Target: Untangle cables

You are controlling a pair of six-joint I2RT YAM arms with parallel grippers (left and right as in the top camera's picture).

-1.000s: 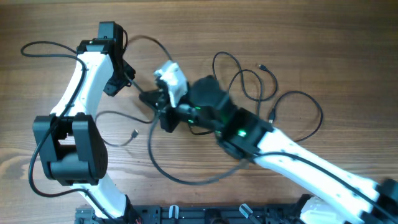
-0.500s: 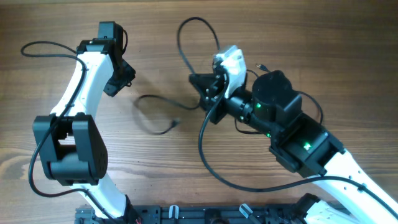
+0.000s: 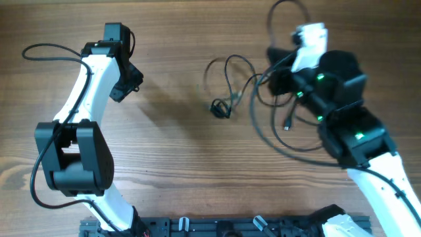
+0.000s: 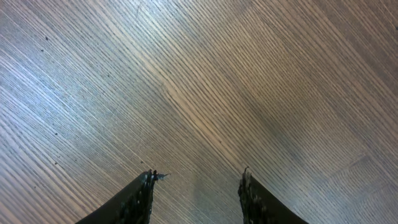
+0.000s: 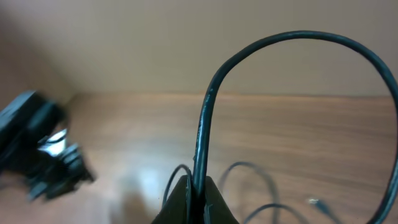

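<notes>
Cables: we see thin black cords (image 3: 289, 122) on the counter (image 3: 177, 164), mostly right of centre, with one small clump (image 3: 220, 108) near the middle, joined to the rest by its cord.
Left claw (image 4: 196, 186): we read it as part open and holding nothing; the wrist view shows only bare wood between its fingers, well apart from every cord.
Middle clump: the bunched part of a long cord that runs on into the right pile, with a loop rising above it; we cannot tell if it is knotted or only coiled.
Right claw (image 5: 193, 193): closed on one cable (image 5: 205, 124), which rises from the fingers and arches over to the right.
Right pile: several loops overlap under the arm, and a plug end (image 3: 287, 124) lies among them.
Step in hand, our judgement: carrying the gripped cable, already free of the pile, over to the right.
How we'd do it well: move slow and watch the pile; if other loops drag along, stop and reverse.
Suggestion: bring the left claw over to pin the pile while we pull the next cable.
Risk: a plug snagging in a loop and tightening the tangle.
</notes>
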